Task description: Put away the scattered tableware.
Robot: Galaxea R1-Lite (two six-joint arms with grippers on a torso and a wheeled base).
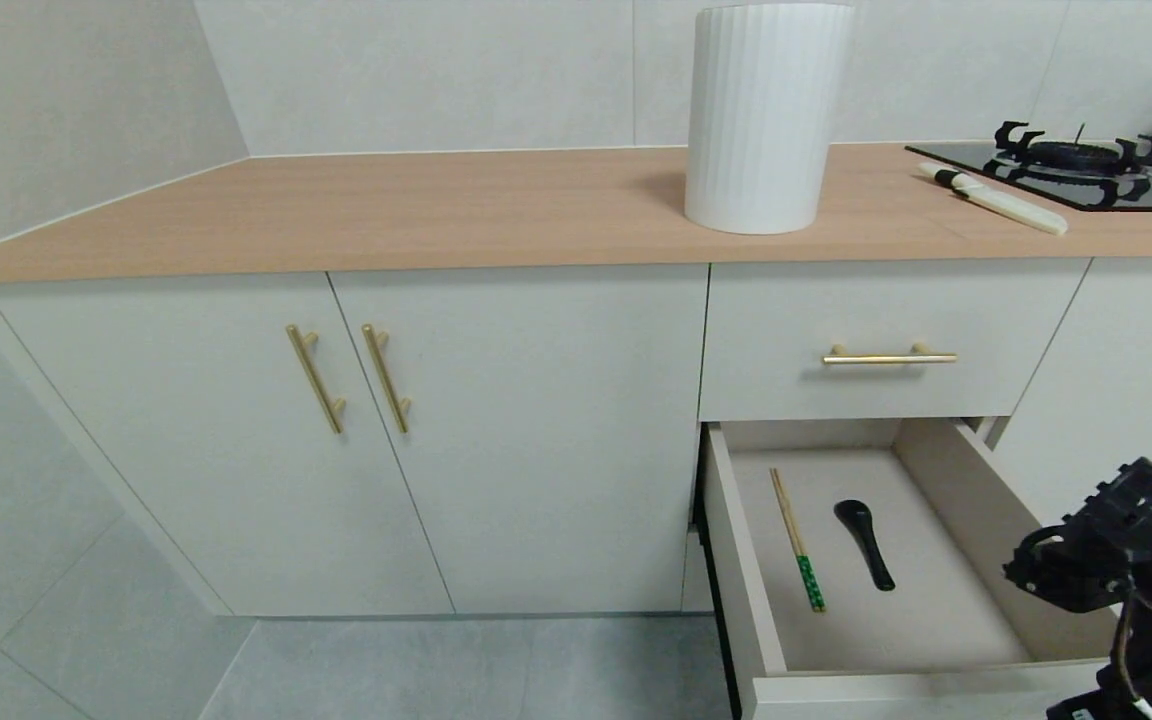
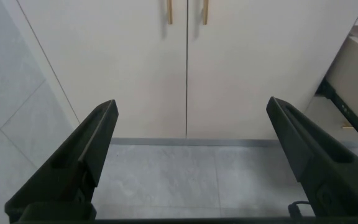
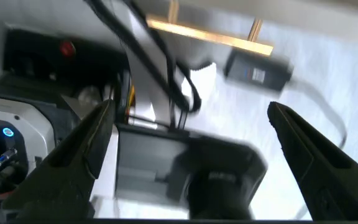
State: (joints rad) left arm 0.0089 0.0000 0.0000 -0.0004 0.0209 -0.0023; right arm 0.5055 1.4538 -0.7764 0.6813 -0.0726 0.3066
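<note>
The black right arm (image 1: 1131,555) sits low at about 4 o'clock in the head view, with its wrist bent. The dark two-finger right gripper (image 3: 191,107) has its fingers spread wide apart. The dark two-finger left gripper (image 2: 191,104) is spread equally wide.

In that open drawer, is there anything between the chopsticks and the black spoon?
No. In the head view the chopsticks and the black spoon lie side by side but apart, with only the bare floor of the drawer between them.

Pale tiled wall (image 1: 436,70) across the top of the frame; wooden countertop (image 1: 386,210) beneath it; white cabinet doors (image 1: 336,440) with brass bar handles (image 1: 316,378) at centre left; grey tiled floor (image 1: 386,665) along the bottom.
</note>
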